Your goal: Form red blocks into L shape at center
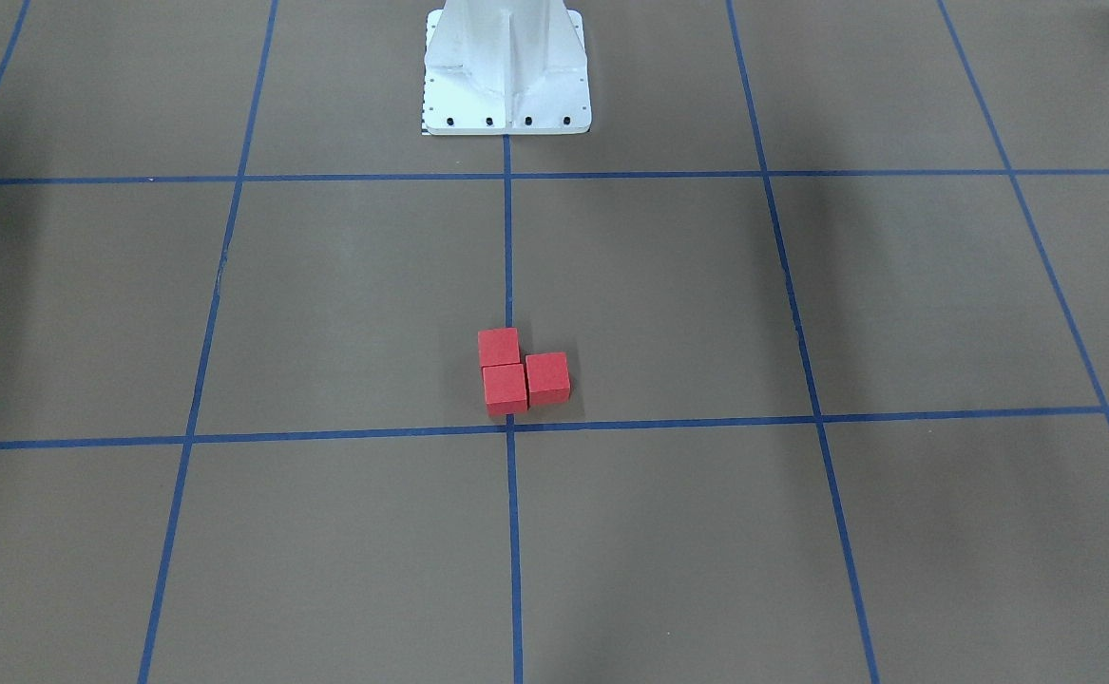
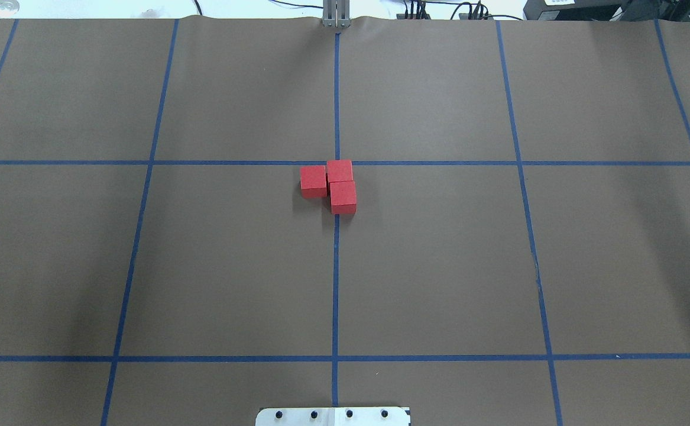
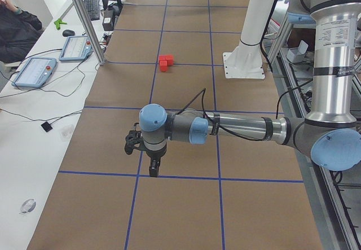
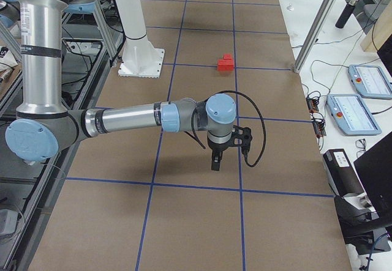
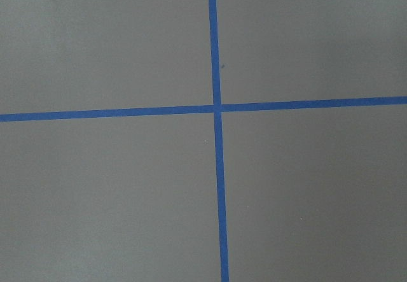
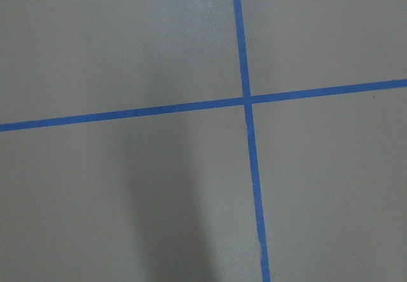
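Three red blocks (image 2: pixel 339 171) sit touching each other in an L shape, just on the robot's side of the center (image 2: pixel 337 163) tape crossing. The front-facing view shows the same red blocks (image 1: pixel 505 389) right above the center (image 1: pixel 510 429). My left gripper (image 3: pixel 153 171) hangs over the brown surface far from the red blocks (image 3: pixel 165 62). My right gripper (image 4: pixel 215 164) also hangs well away from the red blocks (image 4: pixel 225 63). Both point down, and I cannot tell whether they are open or shut. Both wrist views show only tape lines.
The white robot pedestal (image 1: pixel 506 76) stands behind the blocks. Teach pendants (image 3: pixel 34 72) lie on the side table beside a seated person (image 3: pixel 17 30), and more pendants (image 4: pixel 367 78) lie at the other end. A metal post (image 3: pixel 84 18) stands at the table's edge.
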Controlling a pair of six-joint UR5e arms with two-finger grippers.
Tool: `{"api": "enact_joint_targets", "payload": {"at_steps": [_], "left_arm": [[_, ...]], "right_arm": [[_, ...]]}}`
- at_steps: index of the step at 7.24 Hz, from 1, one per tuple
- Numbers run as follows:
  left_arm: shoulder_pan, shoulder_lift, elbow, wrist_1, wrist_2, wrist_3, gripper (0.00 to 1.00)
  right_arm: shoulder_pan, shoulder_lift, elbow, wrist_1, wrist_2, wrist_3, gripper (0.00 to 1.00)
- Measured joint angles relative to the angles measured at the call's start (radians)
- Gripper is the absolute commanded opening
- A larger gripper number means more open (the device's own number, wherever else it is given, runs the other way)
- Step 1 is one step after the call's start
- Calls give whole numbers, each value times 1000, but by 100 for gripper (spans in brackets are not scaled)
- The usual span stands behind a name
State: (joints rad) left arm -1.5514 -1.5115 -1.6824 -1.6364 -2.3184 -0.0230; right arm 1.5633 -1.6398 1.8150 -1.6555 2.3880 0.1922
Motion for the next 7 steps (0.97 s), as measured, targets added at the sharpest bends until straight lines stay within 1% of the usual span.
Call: {"api": "enact_joint_targets", "payload": {"at_steps": [2, 7], "left_arm": [[0, 3, 10, -25, 1, -3, 100], [1, 1, 6, -26, 1, -3, 100]], "right_arm": [[0, -3, -3, 1, -1, 1, 99], [0, -17, -34, 11, -4, -13, 99]]}}
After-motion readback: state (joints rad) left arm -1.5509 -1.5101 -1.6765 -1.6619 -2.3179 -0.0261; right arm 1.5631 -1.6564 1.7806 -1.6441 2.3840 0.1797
